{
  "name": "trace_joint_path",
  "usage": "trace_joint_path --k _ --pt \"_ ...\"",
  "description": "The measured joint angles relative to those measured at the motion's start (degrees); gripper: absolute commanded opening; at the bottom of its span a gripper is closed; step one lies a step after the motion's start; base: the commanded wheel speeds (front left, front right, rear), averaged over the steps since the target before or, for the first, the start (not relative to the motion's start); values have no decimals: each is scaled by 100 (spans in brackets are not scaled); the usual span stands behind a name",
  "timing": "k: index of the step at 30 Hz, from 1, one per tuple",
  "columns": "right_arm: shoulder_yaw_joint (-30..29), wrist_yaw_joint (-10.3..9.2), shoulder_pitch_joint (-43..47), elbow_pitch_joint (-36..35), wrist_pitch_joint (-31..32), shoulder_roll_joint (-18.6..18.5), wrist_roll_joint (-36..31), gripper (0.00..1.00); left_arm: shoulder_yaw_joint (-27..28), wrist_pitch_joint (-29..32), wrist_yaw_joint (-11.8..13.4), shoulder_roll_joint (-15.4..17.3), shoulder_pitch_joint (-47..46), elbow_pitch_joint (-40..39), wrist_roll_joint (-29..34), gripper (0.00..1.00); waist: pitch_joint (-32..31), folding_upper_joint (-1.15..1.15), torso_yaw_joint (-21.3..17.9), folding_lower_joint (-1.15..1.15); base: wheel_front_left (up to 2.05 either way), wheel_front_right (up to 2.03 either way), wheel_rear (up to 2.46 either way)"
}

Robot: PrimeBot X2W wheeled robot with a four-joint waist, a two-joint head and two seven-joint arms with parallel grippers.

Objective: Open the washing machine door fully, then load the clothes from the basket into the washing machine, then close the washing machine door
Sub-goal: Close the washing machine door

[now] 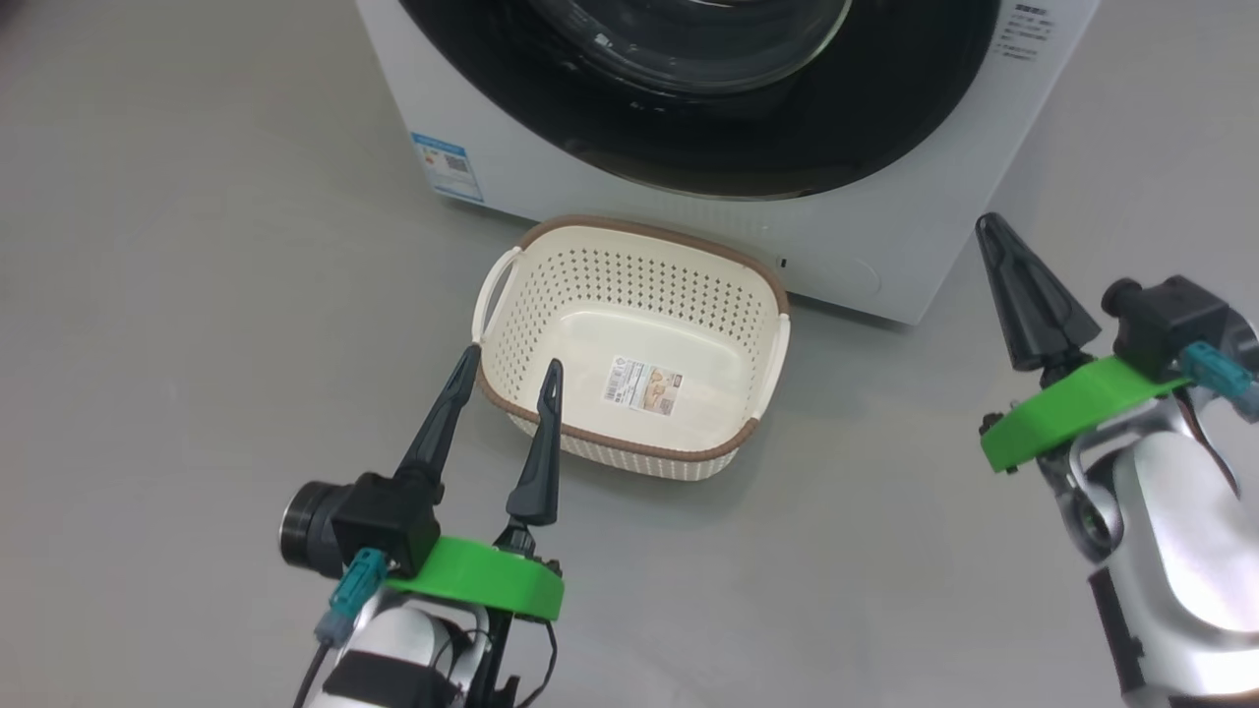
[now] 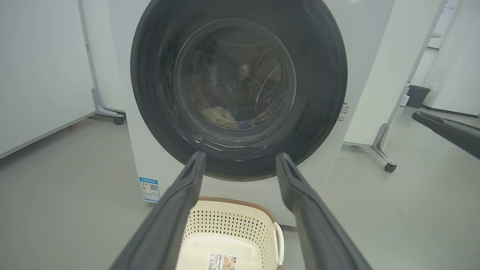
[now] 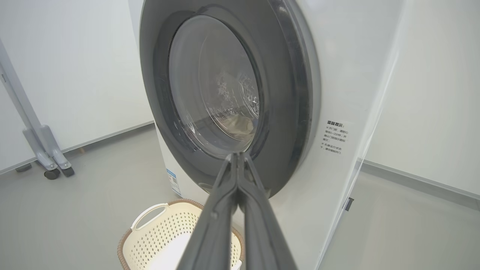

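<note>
**Inspector:** Door [image 2: 238, 88] status?

**Assessor:** Flush against the washer [image 1: 866, 246], with no gap at the rim in either wrist view. I judge it closed.

**Inspector:** Clothes?

**Assessor:** A pale bundle of clothes [image 2: 221, 117] lies low inside the washer, behind the door glass. The basket [image 1: 639, 285] sits on the floor [image 1: 197, 393] just in front of the washer, bare except for its label [image 1: 642, 384].

**Inspector:** Tools?

**Assessor:** The left gripper [image 1: 511, 359] hovers over the basket's near rim, fingers spread wide, holding nothing. The right gripper [image 1: 989, 228] is off to the washer's right, fingers pressed together, also empty.

**Inspector:** Why those postures?

**Assessor:** In my judgement, neither has work left, since the load is in and the door is shut. Both stand clear of the door, so nothing is snagged. The task looks complete.
</note>
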Motion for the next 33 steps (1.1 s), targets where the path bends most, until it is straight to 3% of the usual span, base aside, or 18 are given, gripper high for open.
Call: trace_joint_path --k 1,2,3,6,9,22,33 --pt "-25 0 115 -78 0 33 -15 1 21 0 -19 0 1 40 -1 100 -27 0 -60 0 0 0 0" --pt "-25 0 115 -78 0 33 -15 13 21 0 -19 0 1 40 -1 100 -27 0 -60 0 0 0 0" --pt "-56 0 236 -144 0 74 -16 32 34 1 -23 0 5 76 -21 100 -59 0 -117 0 0 0 0" --pt "-151 0 566 -338 0 171 -60 75 52 1 -110 4 30 185 -30 100 -160 0 -279 0 0 0 0" --pt "-214 0 815 -505 0 272 -68 100 83 0 -114 10 59 247 -24 100 -259 0 -441 0 0 0 0" --pt "-555 0 1777 -1499 51 470 -124 100 337 1 -102 76 224 331 -24 100 -578 0 -1233 0 0 0 0" --pt "-961 0 2491 -2145 255 515 47 100 478 1 31 179 477 322 -24 100 -733 0 -1602 0 0 0 0"
